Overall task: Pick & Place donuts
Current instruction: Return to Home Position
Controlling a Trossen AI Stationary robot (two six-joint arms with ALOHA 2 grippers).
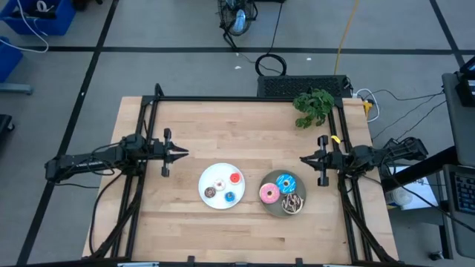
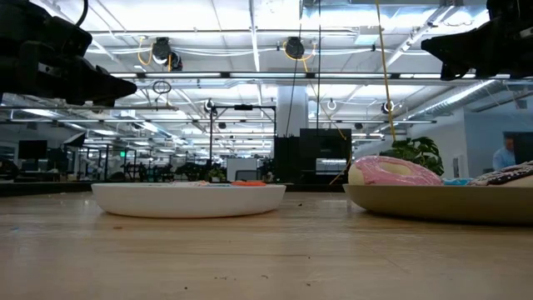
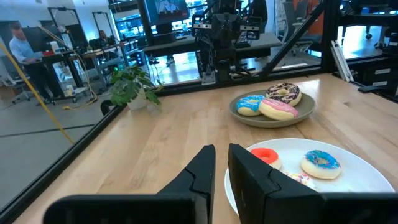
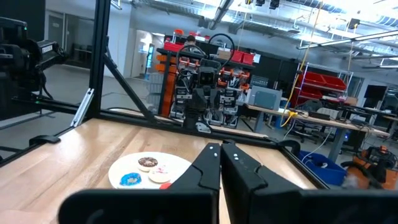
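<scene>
Four tiny donuts, red (image 1: pixel 235 178), pale pink (image 1: pixel 220 185), brown (image 1: pixel 210 193) and blue (image 1: pixel 230 197), lie on the white plate (image 1: pixel 206 178) at the table's middle. To its right stands the grey plate (image 1: pixel 273 209). It bears the blue sprinkled donut (image 1: pixel 286 182), the pink one (image 1: pixel 269 194) and the chocolate-drizzled one (image 1: pixel 292 203). My left gripper (image 1: pixel 183 153) hovers level, left of and beyond the white plate, fingers nearly together with nothing between them (image 3: pixel 222 163). My right gripper (image 1: pixel 303 159) hovers level, beyond the grey plate, shut and holding nothing (image 4: pixel 221 152).
A small green plant (image 1: pixel 313 106) stands at the table's far right corner. Black frame rails (image 1: pixel 245 99) run along the far edge and both sides. Bare wood lies in front of and behind the plates. A person (image 3: pixel 15 43) sits at a desk beyond the table.
</scene>
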